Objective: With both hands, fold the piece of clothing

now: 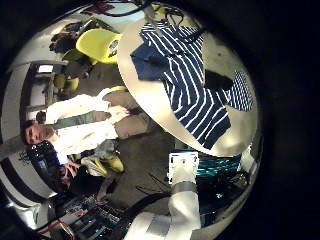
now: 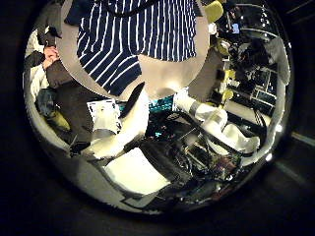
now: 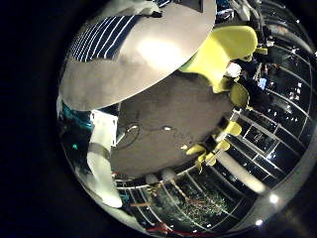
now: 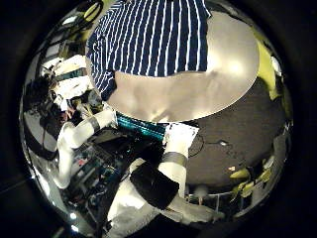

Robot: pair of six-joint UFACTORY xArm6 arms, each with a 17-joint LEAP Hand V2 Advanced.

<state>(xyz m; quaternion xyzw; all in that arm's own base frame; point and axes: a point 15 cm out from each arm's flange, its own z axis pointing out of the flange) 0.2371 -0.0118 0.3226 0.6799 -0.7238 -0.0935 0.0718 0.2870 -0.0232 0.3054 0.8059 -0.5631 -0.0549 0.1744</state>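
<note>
A striped piece of clothing (image 1: 190, 75) lies spread out on a round table (image 1: 150, 85), with one sleeve out to the side. Both palms look down on it from well above and hold nothing. My left hand (image 1: 185, 185) shows relaxed fingers (image 2: 113, 123) clear of the cloth. My right hand (image 4: 170, 159) also hangs apart from the striped clothing (image 4: 149, 40), its fingers (image 3: 99, 149) loosely straight. In the left thumb side view the striped clothing (image 2: 138, 39) covers much of the table (image 2: 172, 74). The right little finger side view catches only an edge of the clothing (image 3: 109, 35).
Chairs (image 1: 98, 42) stand on the floor beside the table, and more chairs (image 3: 223, 50) show past its far rim. The other arm (image 4: 79, 124) rises next to the table edge (image 4: 198, 99). Equipment clutters the floor (image 2: 197, 147) near the arms.
</note>
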